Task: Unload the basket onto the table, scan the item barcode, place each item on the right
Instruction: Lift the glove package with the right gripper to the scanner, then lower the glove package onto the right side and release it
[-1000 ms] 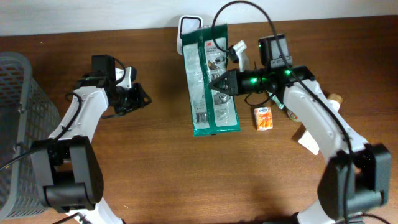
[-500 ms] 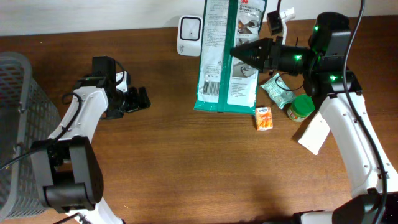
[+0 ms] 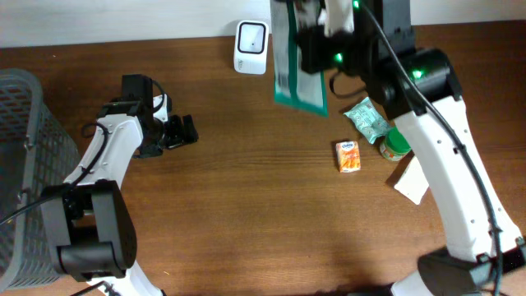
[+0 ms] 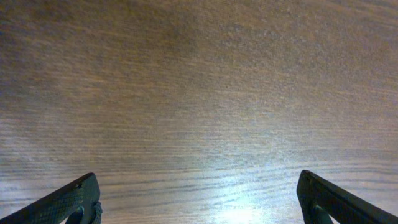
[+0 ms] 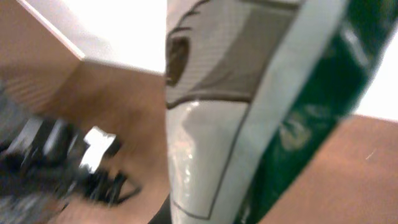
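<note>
The item is a flat green-and-white package (image 3: 296, 78), held up in the air at the back of the table and seen tilted from overhead. My right gripper (image 3: 327, 37) is shut on the package's middle. In the right wrist view the package (image 5: 236, 106) fills the middle of the frame, blurred, and the fingers are hidden behind it. A white barcode scanner (image 3: 251, 35) stands at the table's back edge, just left of the package. My left gripper (image 3: 182, 131) hovers low over bare wood at the left, open and empty, with its fingertips (image 4: 74, 199) far apart.
A grey mesh basket (image 3: 25, 164) stands at the far left. Right of centre lie a small orange carton (image 3: 349, 155), a green pouch (image 3: 367, 117), a green-lidded jar (image 3: 397, 144) and a white tube (image 3: 411, 181).
My right arm has lifted the package off the table and swung it up toward the back, tilting it. My left gripper has opened wide and stayed in place.
</note>
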